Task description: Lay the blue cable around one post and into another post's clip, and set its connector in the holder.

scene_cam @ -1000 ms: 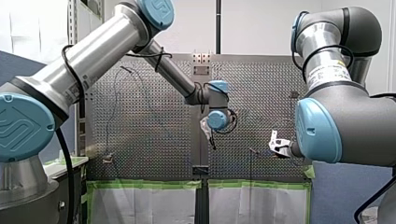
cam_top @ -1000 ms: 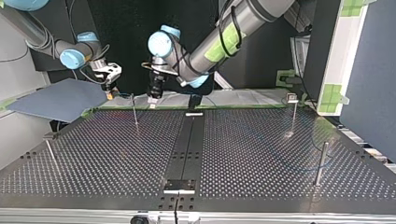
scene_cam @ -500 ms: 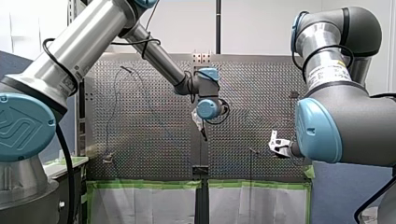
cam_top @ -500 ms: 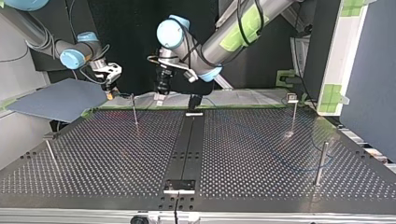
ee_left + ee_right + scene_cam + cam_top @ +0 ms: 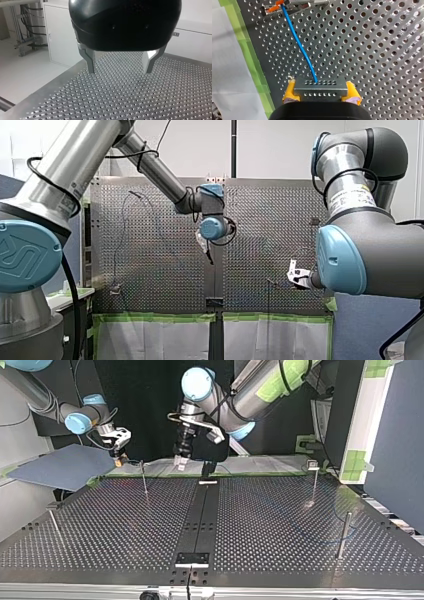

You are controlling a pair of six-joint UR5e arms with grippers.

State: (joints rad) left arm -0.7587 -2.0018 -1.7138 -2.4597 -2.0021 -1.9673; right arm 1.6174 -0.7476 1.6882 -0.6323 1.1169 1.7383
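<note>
In the right wrist view my right gripper (image 5: 321, 93) has its yellow pads (image 5: 290, 92) shut on a grey connector (image 5: 319, 84). The blue cable (image 5: 298, 42) runs from the connector straight ahead to a metal clip with orange parts (image 5: 277, 5). In the top view that gripper (image 5: 118, 458) hangs at the table's far left, beside a thin post (image 5: 144, 478). A faint stretch of blue cable (image 5: 327, 541) curves round the post (image 5: 342, 535) at the right. My left gripper (image 5: 120, 71) hovers open over the perforated table (image 5: 130, 100), holding nothing; it also shows as my left gripper (image 5: 181, 461) and my left gripper (image 5: 205, 251).
Another post with a clip (image 5: 313, 479) stands at the far right and a short post (image 5: 54, 521) at the near left. A black strip down the middle carries a holder (image 5: 191, 559) near the front edge and a second bracket (image 5: 207, 480) at the far edge. Green tape (image 5: 249, 52) lines the table's edge.
My left arm has swung to the right in the top view, to the left and higher in the front view, its gripper still open. My right arm has stayed put with the connector.
</note>
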